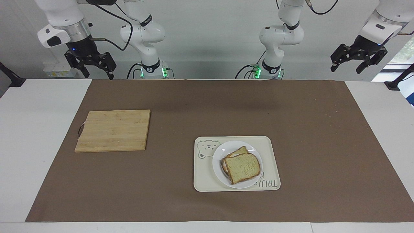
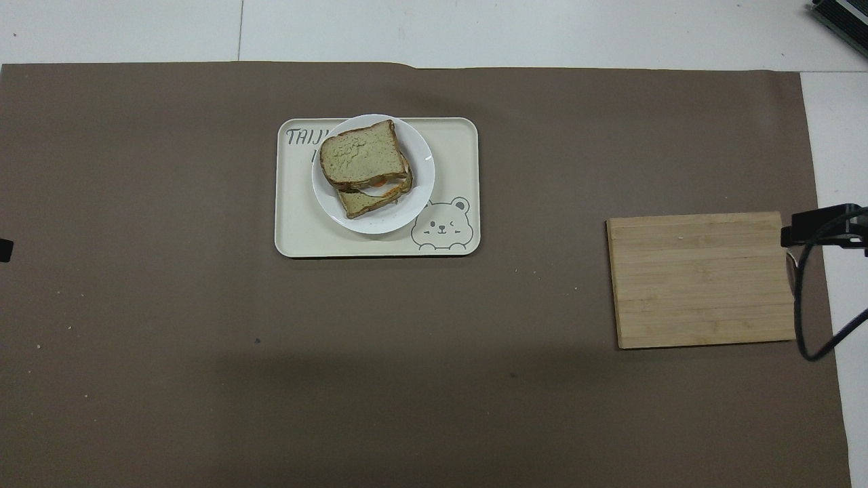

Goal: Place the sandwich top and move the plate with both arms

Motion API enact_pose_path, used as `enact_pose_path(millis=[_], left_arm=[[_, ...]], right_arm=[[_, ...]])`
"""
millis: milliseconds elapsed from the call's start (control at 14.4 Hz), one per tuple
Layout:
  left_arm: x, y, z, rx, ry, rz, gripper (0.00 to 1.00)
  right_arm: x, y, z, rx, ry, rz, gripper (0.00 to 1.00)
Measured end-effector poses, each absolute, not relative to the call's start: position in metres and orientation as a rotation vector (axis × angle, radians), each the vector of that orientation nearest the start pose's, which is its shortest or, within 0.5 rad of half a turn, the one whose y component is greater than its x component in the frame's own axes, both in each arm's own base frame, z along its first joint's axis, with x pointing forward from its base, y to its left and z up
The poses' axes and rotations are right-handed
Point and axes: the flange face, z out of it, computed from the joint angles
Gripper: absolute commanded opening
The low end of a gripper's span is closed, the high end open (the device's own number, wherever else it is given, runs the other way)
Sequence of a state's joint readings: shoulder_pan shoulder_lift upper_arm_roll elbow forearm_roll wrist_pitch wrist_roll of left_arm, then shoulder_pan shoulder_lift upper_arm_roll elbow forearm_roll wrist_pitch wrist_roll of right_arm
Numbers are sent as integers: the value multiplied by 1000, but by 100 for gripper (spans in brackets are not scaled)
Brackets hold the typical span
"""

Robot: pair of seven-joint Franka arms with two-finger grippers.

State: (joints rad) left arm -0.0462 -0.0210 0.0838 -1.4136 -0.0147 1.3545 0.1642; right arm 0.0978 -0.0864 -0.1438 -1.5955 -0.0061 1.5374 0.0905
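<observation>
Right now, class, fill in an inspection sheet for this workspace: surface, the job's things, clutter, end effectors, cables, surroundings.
Surface: brown mat over a white table.
Job's things: sandwich top lies skewed on the lower slice, on the white plate, which sits on the bear tray.
Clutter: bamboo cutting board toward the right arm's end; small crumbs on the mat.
End effectors: left end effector and right end effector both open, empty, raised at the robots' edge of the table.
Cables: black cable loops beside the board.
Surroundings: grey wall, two more white robot arms, a window.
</observation>
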Motion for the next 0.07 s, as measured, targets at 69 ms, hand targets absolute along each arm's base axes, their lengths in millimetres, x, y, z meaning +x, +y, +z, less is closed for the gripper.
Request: enact_pose_path(millis=[69], left_arm=[[523,18,690,-3154,204,57,100]], right_arm=[[524,-29,656,-3127,214,-43,100]])
